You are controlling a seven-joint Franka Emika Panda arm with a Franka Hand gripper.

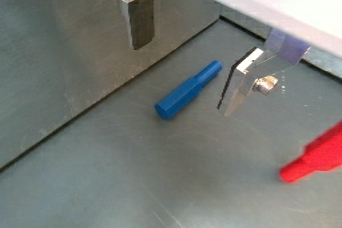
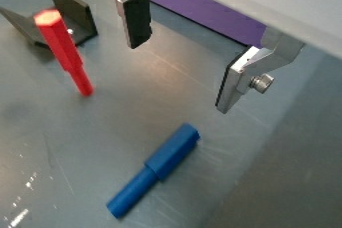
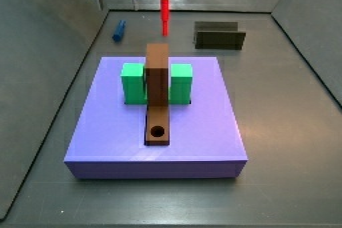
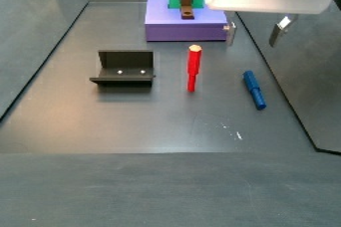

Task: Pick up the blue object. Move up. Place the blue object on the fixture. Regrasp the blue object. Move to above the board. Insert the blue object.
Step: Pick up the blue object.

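Note:
The blue object (image 1: 190, 89) is a short blue peg lying flat on the grey floor; it also shows in the other wrist view (image 2: 156, 172) and in both side views (image 3: 118, 29) (image 4: 253, 89). My gripper (image 1: 185, 75) hangs above the peg, open and empty, with a finger to each side; it also shows in a wrist view (image 2: 181, 75) and a side view (image 4: 256, 32). The dark fixture (image 4: 124, 69) (image 3: 219, 36) stands apart on the floor. The brown board (image 3: 158, 92) lies between two green blocks (image 3: 134, 82) on the slab.
A red upright stick (image 4: 193, 67) (image 2: 64, 52) stands on the floor between the peg and the fixture. The large purple-blue slab (image 3: 160, 137) (image 4: 167, 27) carries the board and green blocks. Grey walls enclose the floor.

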